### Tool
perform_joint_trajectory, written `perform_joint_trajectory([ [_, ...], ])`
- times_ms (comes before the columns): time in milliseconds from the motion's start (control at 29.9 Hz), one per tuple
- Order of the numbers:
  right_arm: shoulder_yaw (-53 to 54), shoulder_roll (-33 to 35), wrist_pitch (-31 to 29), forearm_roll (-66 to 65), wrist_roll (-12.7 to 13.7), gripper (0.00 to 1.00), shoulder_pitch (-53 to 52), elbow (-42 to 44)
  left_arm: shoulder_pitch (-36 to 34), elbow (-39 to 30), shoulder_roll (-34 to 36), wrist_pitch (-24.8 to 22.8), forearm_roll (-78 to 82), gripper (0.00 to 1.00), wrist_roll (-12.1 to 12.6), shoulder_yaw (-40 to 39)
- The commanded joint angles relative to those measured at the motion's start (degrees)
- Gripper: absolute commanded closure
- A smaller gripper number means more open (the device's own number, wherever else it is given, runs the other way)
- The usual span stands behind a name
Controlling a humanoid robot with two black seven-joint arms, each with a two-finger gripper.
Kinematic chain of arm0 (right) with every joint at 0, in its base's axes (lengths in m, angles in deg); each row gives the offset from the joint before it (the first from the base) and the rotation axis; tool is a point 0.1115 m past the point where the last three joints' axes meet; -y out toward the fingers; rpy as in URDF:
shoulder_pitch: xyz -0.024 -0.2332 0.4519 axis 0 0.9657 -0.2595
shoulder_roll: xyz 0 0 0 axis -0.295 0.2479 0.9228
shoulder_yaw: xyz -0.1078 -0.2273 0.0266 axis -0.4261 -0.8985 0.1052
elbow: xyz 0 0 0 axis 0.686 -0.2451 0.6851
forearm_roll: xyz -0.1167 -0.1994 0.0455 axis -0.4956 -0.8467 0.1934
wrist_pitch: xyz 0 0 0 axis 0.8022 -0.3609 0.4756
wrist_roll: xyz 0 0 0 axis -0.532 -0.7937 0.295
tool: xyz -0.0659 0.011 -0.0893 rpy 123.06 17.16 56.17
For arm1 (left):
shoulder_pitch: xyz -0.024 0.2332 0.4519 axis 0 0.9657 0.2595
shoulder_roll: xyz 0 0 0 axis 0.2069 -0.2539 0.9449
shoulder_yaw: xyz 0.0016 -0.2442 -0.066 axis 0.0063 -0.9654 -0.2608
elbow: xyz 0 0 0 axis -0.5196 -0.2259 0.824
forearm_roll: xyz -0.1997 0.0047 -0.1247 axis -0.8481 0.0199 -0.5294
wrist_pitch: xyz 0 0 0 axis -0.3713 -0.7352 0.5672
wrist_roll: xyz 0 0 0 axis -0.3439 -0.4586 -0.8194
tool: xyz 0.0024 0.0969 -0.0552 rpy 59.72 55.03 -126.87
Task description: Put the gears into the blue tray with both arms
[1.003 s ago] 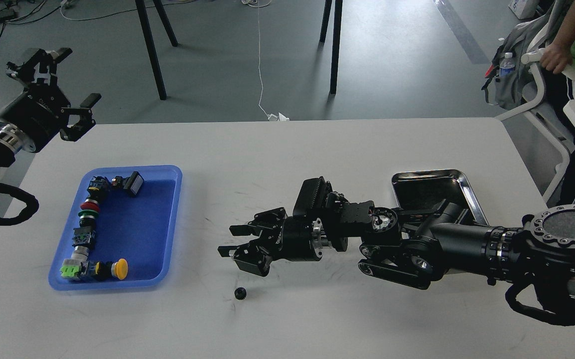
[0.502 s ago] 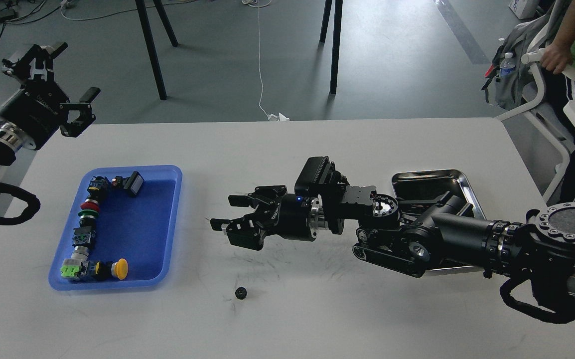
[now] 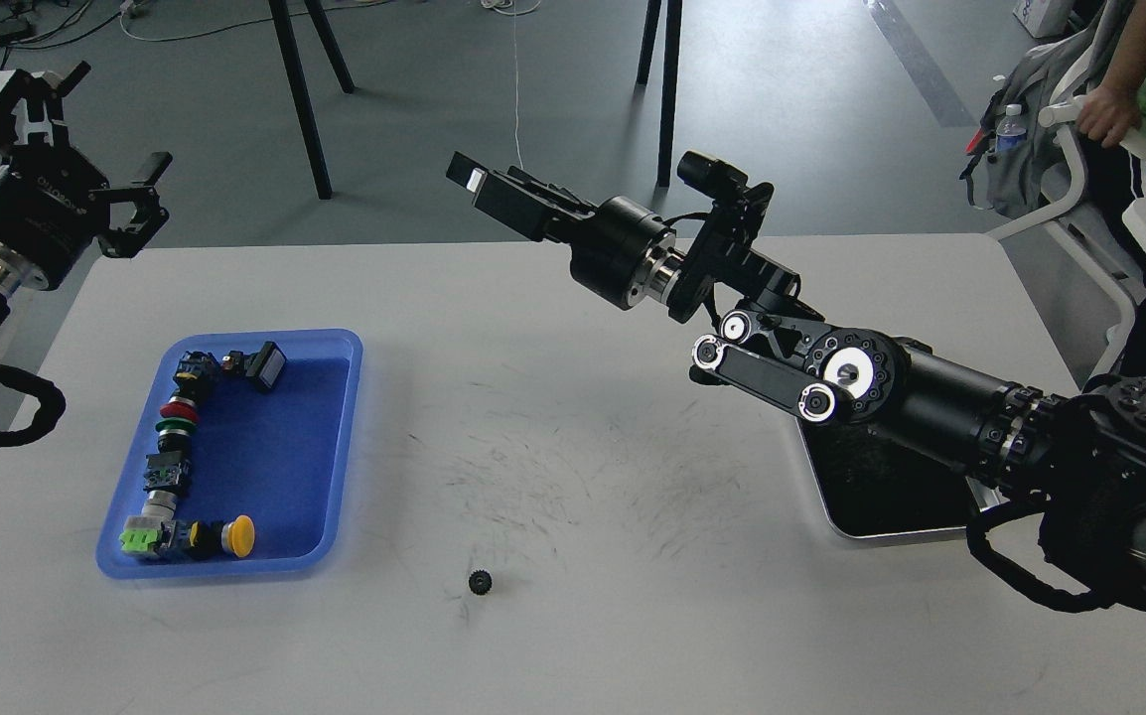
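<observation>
Well below and nearer than the raised right gripper (seen edge-on, its state unreadable), one gear lies on the table, just outside the blue tray; any pickup should descend squarely. Left gripper hovers wide beyond.

gear right of blue tray

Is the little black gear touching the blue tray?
Apart. The head view shows bare white table between the gear and the blue tray.
</observation>
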Motion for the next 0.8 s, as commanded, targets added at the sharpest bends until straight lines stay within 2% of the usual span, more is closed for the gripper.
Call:
perform_joint_trajectory([
  [0, 0.43, 0.01, -0.02, 8.66, 0.0, 0.06, -1.53, 0.19, 0.96, -0.16, -1.43, 0.01, -0.43, 0.01, 0.0, -0.26],
  [201, 0.43, 2.9, -0.11, 21.42, 0.0, 0.06, -2.77, 0.36, 0.96, -0.51, -3.63, 9.11, -0.17, 0.01, 0.09, -0.26],
  [368, 0.43, 7.21, -0.11, 27.14, 0.0, 0.06, -2.77, 0.36, 1.05, -1.91, -3.45, 9.29, -0.43, 0.01, -0.35, -2.01],
  [435, 0.43, 8.44, -0.11, 28.9, 0.0, 0.06, -2.68, 0.36, 0.96, -2.01, -3.72, 9.56, -0.35, 0.01, 0.35, -2.11],
  [502, 0.43, 9.15, -0.11, 30.57, 0.0, 0.06, -2.68, 0.63, 0.61, -1.75, -4.42, 10.52, -0.43, 0.02, 2.62, -1.58],
  [569, 0.52, 9.41, -0.11, 32.06, 0.0, 0.06, -2.68, 1.76, 0.87, -3.4, -5.03, 11.66, 0.27, 0.01, 6.93, -1.49],
  [635, 0.6, 9.41, -0.02, 33.21, 0.0, 0.06, -2.68, 2.47, 0.96, -6.65, -3.98, 12.01, 0.44, 0.01, 9.4, -1.23],
  [769, 0.69, 10.37, -0.11, 36.9, 0.0, 0.05, -2.42, 2.74, 0.7, -11.83, 1.19, 12.81, 1.76, 0.01, 9.85, 3.33],
])
